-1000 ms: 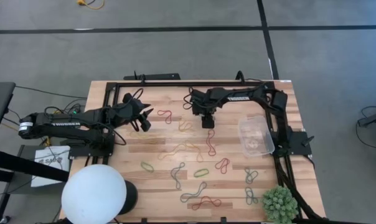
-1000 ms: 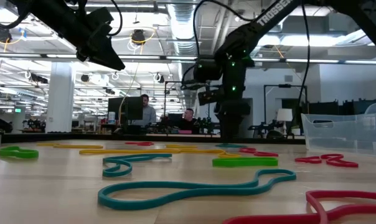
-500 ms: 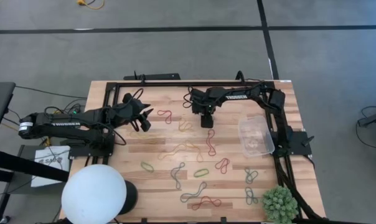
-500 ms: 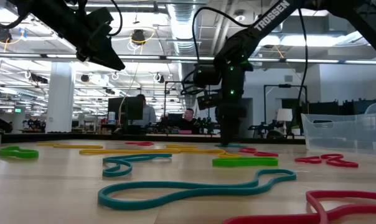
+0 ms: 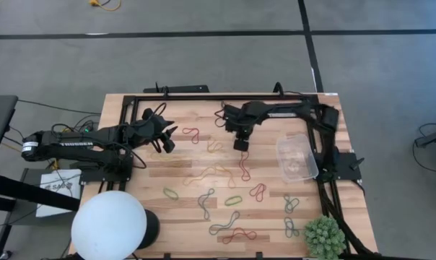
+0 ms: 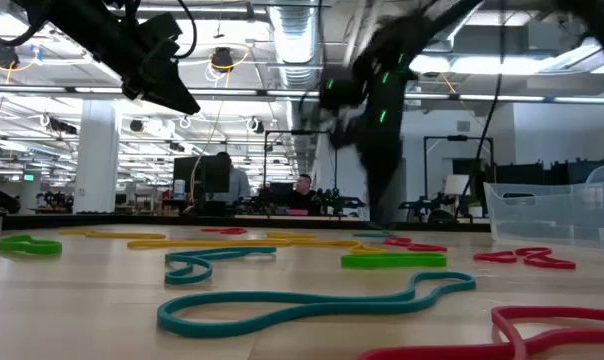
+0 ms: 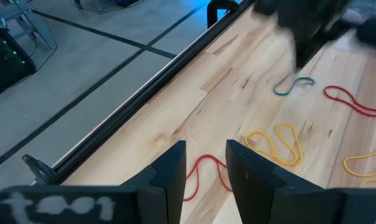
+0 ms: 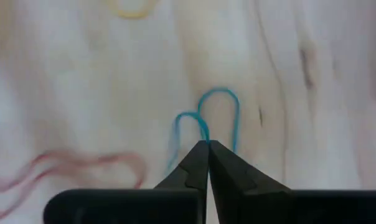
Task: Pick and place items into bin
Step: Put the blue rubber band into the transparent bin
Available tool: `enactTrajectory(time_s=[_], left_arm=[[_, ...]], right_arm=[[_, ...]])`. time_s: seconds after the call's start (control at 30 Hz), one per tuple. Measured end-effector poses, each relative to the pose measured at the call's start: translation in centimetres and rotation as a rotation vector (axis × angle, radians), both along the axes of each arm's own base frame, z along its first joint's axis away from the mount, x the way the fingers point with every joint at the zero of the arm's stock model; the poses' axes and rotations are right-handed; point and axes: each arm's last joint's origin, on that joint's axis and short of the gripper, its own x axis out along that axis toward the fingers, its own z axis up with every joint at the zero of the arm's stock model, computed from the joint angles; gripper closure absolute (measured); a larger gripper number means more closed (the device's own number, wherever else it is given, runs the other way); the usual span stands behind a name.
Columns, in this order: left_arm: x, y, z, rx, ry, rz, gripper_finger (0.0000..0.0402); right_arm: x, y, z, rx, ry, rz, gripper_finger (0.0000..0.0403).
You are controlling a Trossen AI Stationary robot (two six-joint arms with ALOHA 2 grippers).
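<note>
**Right gripper pinched on a thin blue-green rubber band, bin off to its outer side**

The right gripper (image 8: 208, 144) is seen in its wrist view with both dark fingertips pressed together on a thin blue-green rubber-band loop (image 8: 218, 106), whose two lobes stick out just past the tips. The band is thus held in the pinch, over the far middle of the light wooden slatted table (image 5: 182, 162). It is already lifted clear of the wood.

The coming move is judged to turn on one relation: the small transparent clear-plastic bin (image 5: 297, 157) lies to the right of the right gripper (image 5: 240, 144) and a little nearer the table's front edge, beside the right arm's base. The right arm is much the nearer one.

The left gripper (image 7: 205, 163) waits over the table's left part, its fingers parted and empty, above a red band (image 7: 208, 170).

The pinch itself is shown only by the right wrist view; from above the held band is hidden under the gripper. The low view gives the right arm only as a blur, yet shows the bin's wall (image 6: 557, 212) standing upright.
</note>
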Motion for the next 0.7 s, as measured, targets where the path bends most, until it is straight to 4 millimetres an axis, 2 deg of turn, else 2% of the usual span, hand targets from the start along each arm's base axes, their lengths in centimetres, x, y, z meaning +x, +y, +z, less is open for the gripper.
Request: enactTrajectory(time_s=[0.23, 0.4, 0.5, 0.6, 0.7], left_arm=[[0.0, 0.0, 0.0, -0.006, 0.002, -0.010, 0.0297], [0.0, -0.1, 0.0, -0.009, 0.001, -0.016, 0.0297], [0.0, -0.1, 0.0, -0.010, 0.001, -0.018, 0.0297], [0.0, -0.1, 0.0, -0.010, 0.001, -0.018, 0.0297], [0.0, -0.1, 0.0, -0.010, 0.001, -0.018, 0.0297]], right_arm=[[-5.1, 4.6, 8.3, 0.020, -0.004, -0.083, 0.0401], [-9.1, 7.5, 12.3, -0.007, -0.006, -0.182, 0.0401], [-11.7, 8.7, 13.8, -0.039, 0.028, -0.252, 0.0401], [-13.6, 9.4, 14.6, -0.107, 0.080, -0.358, 0.0402], [-14.8, 9.5, 13.8, -0.128, 0.078, -0.402, 0.0402]])
